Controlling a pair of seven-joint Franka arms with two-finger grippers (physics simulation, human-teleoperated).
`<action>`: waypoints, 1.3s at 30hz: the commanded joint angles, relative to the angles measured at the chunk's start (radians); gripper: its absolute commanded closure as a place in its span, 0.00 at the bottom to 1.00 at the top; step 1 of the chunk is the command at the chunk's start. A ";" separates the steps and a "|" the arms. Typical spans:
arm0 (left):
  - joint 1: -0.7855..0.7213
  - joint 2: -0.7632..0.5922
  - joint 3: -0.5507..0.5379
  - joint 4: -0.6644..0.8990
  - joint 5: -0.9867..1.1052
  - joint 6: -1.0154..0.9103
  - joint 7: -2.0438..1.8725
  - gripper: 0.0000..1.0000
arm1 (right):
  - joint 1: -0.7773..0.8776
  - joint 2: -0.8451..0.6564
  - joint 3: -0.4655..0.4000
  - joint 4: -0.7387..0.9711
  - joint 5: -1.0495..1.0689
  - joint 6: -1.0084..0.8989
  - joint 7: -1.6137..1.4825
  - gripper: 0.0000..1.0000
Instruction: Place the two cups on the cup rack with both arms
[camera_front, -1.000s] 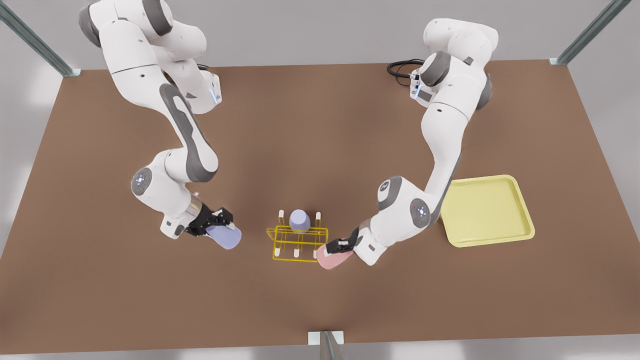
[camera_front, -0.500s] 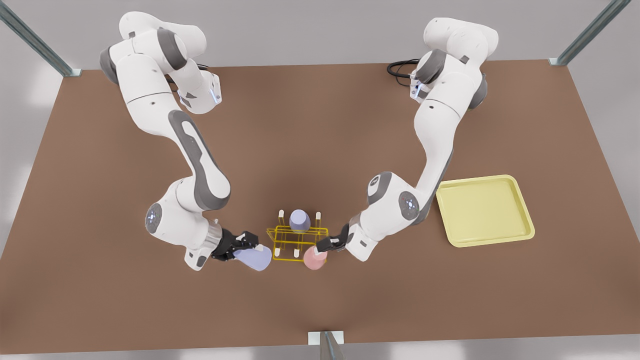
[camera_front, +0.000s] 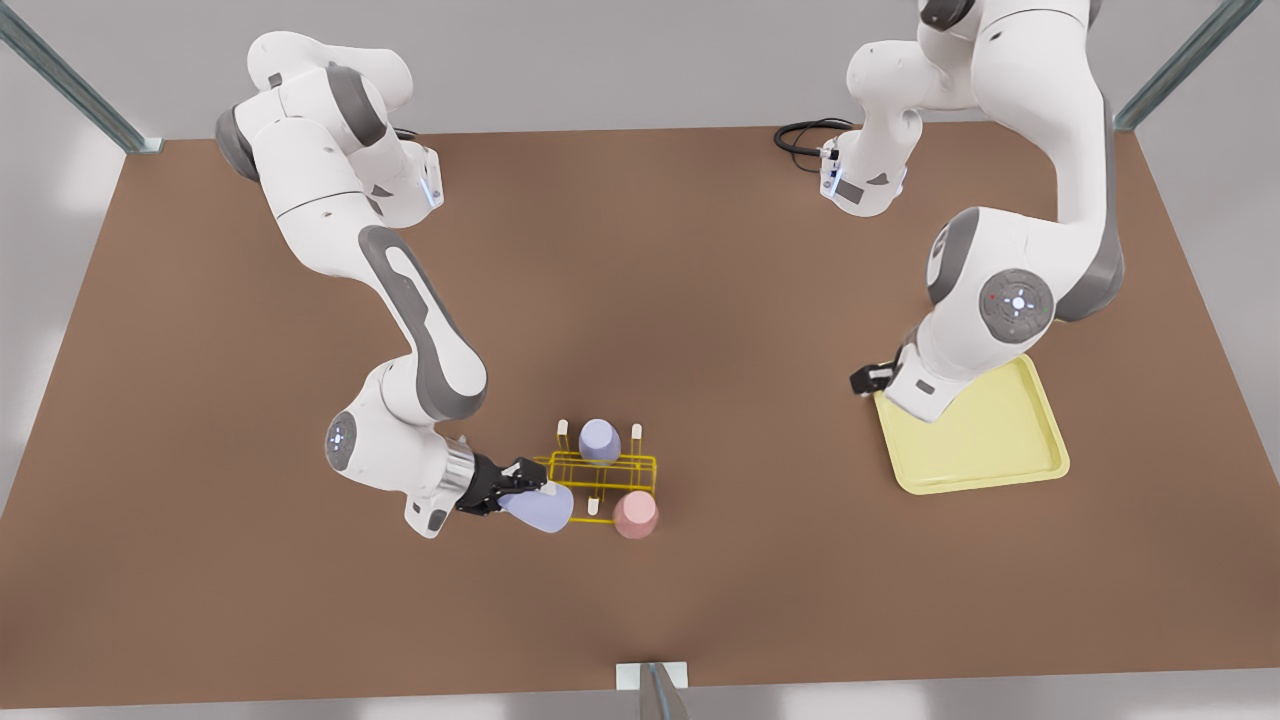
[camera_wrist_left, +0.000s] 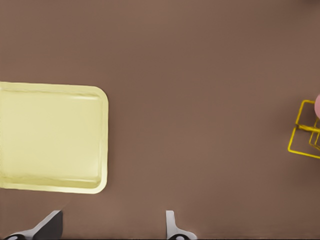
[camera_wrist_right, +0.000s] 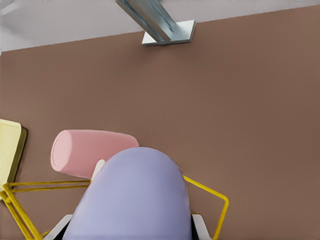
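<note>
My right gripper (camera_front: 517, 490) is shut on a pale lavender cup (camera_front: 541, 508), tilted at the near corner of the yellow wire cup rack (camera_front: 600, 466) on the front view's left. In the right wrist view that cup (camera_wrist_right: 135, 195) sits between the fingers (camera_wrist_right: 199, 224), over the rack's wires (camera_wrist_right: 210, 192). A pink cup (camera_front: 635, 513) rests on the rack's near peg on the front view's right, with nothing holding it. A second lavender cup (camera_front: 599, 441) sits on a far peg. My left gripper (camera_front: 868, 379) is open by the tray, far from the rack (camera_wrist_left: 304, 135).
A pale-yellow square tray (camera_front: 1000, 450) lies at the front view's right, partly under the left arm; the left wrist view shows the tray (camera_wrist_left: 50, 135) too. A black cable (camera_front: 800, 135) lies at the table's far edge. A metal post (camera_front: 655, 690) stands at the near edge.
The left gripper let go of the pink cup on the rack and pulled back and up to the tray. The right gripper carried the lavender cup closer, up to the rack's corner.
</note>
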 joint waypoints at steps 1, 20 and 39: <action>-0.007 -0.002 -0.014 0.006 -0.012 -0.144 0.251 0.00 | 0.002 0.000 0.000 0.001 -0.002 0.000 0.038 0.00; 0.000 0.017 -0.016 0.023 -0.030 -0.138 0.249 0.00 | 0.006 0.003 0.016 -0.017 0.001 -0.019 0.438 0.00; 0.012 0.023 -0.016 0.036 -0.024 -0.157 0.251 0.00 | 0.018 -0.007 0.014 -0.013 -0.011 -0.056 0.531 0.00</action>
